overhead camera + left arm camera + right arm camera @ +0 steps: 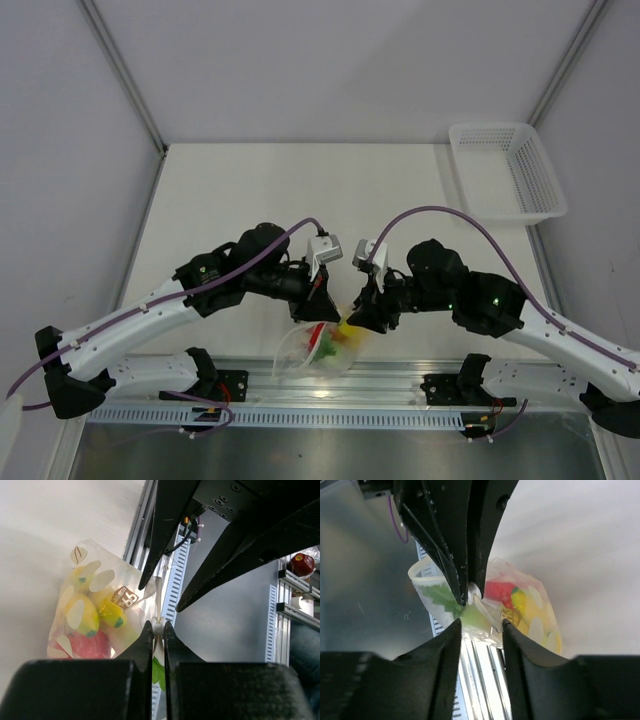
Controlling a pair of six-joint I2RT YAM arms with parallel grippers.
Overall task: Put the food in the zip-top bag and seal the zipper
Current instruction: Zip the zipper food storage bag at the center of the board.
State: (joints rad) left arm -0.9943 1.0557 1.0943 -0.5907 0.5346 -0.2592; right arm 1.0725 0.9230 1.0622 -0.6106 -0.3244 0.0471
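Where the two arms meet at the lower centre of the top view, the left gripper is pinched tight, its two fingers pressed together on the thin whitish strip of the zipper along one edge of the zip-top bag. The right gripper faces it from the opposite side with its fingers a narrow gap apart, straddling the same edge just beside the left fingertips; in its own wrist view, clear plastic and a green leaf sit between the two tips, and whether they touch the plastic cannot be told. The food lies inside the bag: the yellow banana bunch in the middle left of the left wrist view, the red fruit below it, and the green leaves of the radish close under the pinched edge. The bag hangs in the air over the near edge of the table, by the metal rail that runs across the bottom of the top view. A white mesh basket stands well apart at the upper right of the table.
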